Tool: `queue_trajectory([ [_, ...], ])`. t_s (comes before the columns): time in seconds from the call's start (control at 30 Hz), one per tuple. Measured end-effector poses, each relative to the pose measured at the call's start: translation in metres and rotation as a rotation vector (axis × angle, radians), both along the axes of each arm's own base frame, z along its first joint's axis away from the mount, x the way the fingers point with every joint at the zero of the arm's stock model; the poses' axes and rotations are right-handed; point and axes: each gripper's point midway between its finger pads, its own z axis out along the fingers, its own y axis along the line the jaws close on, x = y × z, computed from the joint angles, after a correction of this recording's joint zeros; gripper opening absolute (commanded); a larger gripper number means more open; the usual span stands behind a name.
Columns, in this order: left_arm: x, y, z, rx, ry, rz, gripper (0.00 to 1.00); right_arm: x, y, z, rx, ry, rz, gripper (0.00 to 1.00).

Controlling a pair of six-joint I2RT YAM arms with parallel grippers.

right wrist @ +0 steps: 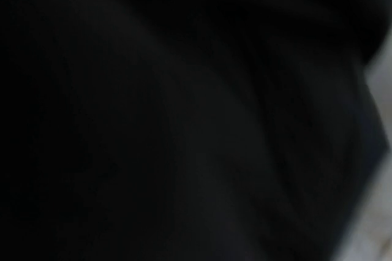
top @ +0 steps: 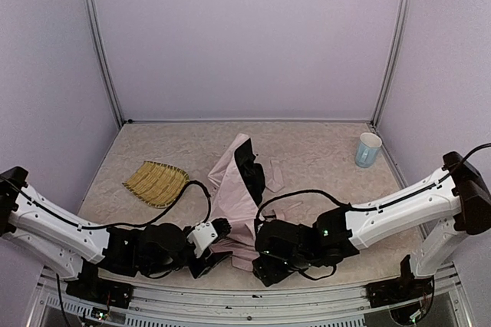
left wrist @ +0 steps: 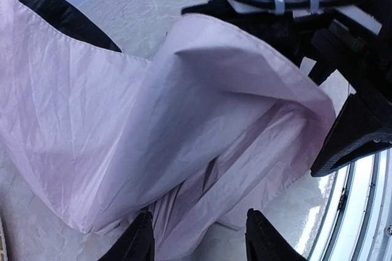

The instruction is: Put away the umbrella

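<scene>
At six o'clock, your left gripper (left wrist: pixel 199 238), jaws apart, straddles the pale pink thin-fabric compact umbrella (top: pixel 232 204); for your right gripper (top: pixel 265 254), you cannot tell.

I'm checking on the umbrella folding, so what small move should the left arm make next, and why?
Probably close the left gripper on the umbrella. Its fingers stand apart with a loose fold of the pink canopy lying between them, so a pinch there looks likely to gather the fabric.
</scene>
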Motion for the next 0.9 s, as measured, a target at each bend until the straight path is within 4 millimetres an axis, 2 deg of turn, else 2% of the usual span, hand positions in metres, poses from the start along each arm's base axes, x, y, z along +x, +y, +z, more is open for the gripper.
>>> queue_trajectory([
  [0.13, 0.0, 0.0, -0.008, 0.027, -0.004, -0.004, 0.5, 0.011, 0.019, 0.015, 0.069, -0.036, 0.001, 0.68],
  [0.23, 0.001, -0.001, -0.006, 0.021, -0.01, -0.005, 0.5, 0.016, 0.022, 0.018, 0.089, -0.042, 0.006, 0.57],
  [0.3, 0.001, -0.001, -0.005, 0.019, -0.016, -0.006, 0.5, 0.019, 0.024, 0.019, 0.099, -0.043, 0.01, 0.56],
  [0.53, 0.005, -0.002, -0.014, 0.039, -0.02, 0.002, 0.5, 0.019, 0.027, 0.025, 0.14, -0.025, 0.036, 0.64],
  [0.7, 0.011, 0.001, -0.021, 0.059, -0.016, 0.02, 0.5, 0.022, 0.022, 0.032, 0.195, -0.009, 0.032, 0.76],
  [0.8, 0.014, 0.0, -0.022, 0.056, -0.016, 0.026, 0.49, 0.027, 0.02, 0.031, 0.203, -0.006, 0.019, 0.77],
  [0.83, 0.015, 0.0, -0.024, 0.057, -0.015, 0.027, 0.49, 0.028, 0.019, 0.031, 0.203, -0.004, 0.018, 0.75],
  [0.9, 0.015, -0.001, -0.029, 0.069, -0.011, 0.027, 0.49, 0.029, 0.019, 0.031, 0.206, -0.004, 0.015, 0.6],
])
